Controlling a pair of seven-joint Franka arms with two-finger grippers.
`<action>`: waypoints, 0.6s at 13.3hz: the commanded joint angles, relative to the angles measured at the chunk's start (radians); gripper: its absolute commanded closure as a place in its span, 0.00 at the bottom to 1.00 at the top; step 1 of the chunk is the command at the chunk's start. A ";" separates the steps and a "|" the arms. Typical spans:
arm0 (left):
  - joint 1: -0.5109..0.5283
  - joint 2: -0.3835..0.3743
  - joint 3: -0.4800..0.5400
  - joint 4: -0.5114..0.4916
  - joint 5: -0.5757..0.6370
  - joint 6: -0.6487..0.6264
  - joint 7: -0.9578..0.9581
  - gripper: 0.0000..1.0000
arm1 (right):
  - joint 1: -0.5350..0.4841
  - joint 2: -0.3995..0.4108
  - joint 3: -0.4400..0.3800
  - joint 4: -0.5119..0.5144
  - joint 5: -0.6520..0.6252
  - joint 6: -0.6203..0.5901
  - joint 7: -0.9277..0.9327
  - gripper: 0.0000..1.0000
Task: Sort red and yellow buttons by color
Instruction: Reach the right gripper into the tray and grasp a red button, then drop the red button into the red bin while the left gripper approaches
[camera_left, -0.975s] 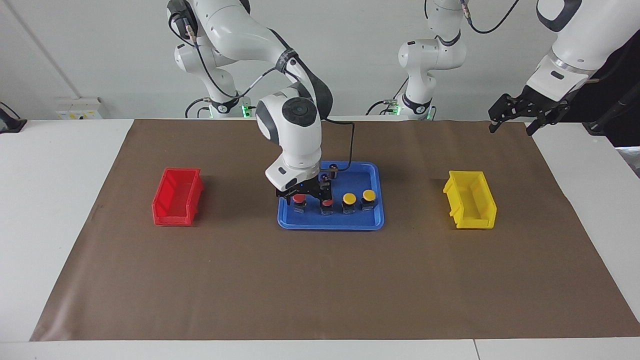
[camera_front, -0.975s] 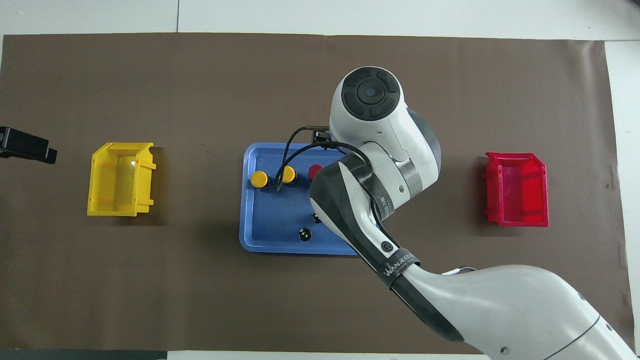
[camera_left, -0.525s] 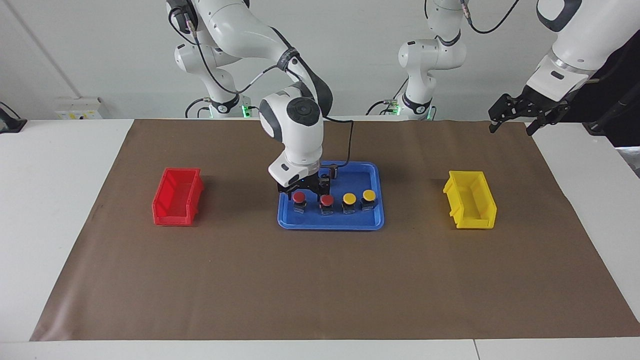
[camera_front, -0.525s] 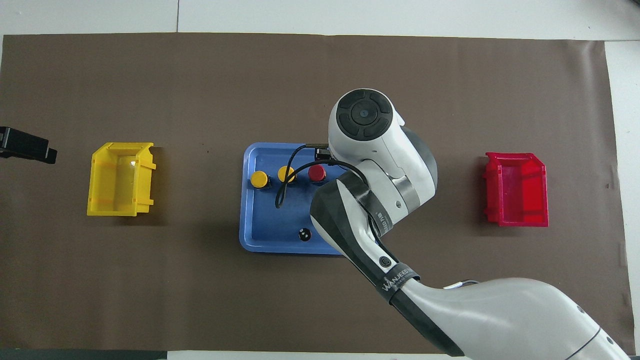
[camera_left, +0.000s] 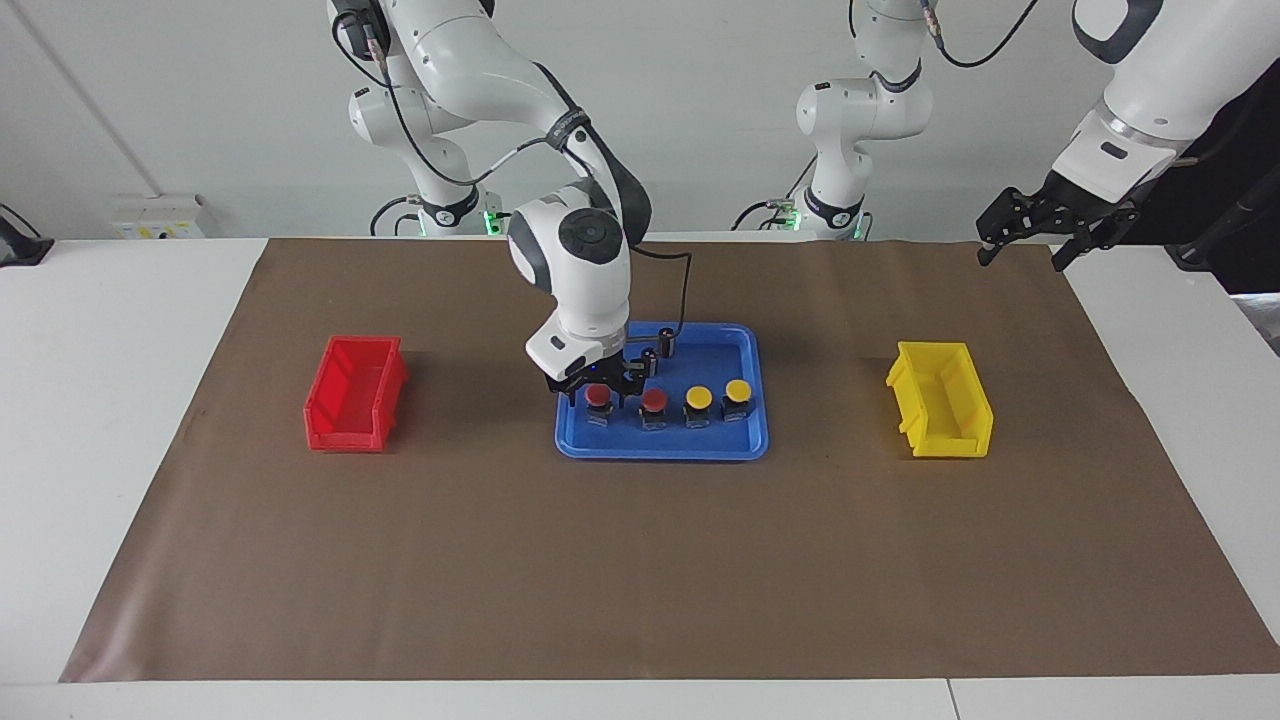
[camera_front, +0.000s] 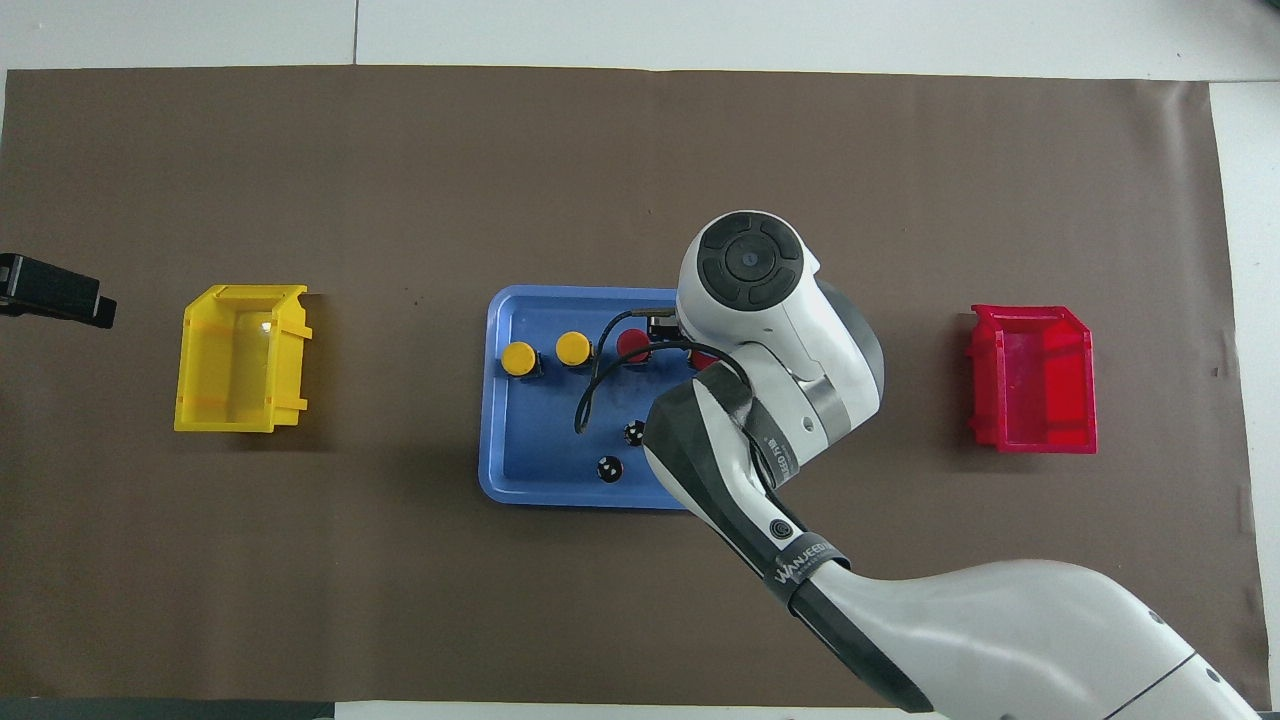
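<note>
Four buttons stand in a row in the blue tray: two red buttons and two yellow buttons. My right gripper is down at the red button at the row's end toward the right arm's base, straddling its cap. In the overhead view the right arm covers that button; the other red button and both yellow buttons show. My left gripper waits open, high above the table's edge by the left arm's base.
A red bin sits toward the right arm's end and a yellow bin toward the left arm's end, both on the brown mat. Two small dark cylinders stand in the tray, nearer to the robots than the buttons.
The right arm's wrist has swung back toward the robots, and its gripper has shifted from above both red buttons to the end red button. The left arm has not moved.
</note>
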 joint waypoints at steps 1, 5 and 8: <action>-0.012 -0.025 0.005 -0.022 -0.006 -0.010 -0.012 0.00 | -0.008 -0.054 0.007 -0.092 -0.004 0.045 -0.011 0.29; -0.003 -0.025 0.007 -0.027 -0.006 0.001 -0.012 0.00 | -0.007 -0.053 0.007 -0.085 0.004 0.045 -0.012 0.71; -0.002 -0.027 0.007 -0.036 -0.004 0.008 -0.009 0.00 | -0.036 -0.042 0.007 0.100 0.007 -0.128 -0.046 0.86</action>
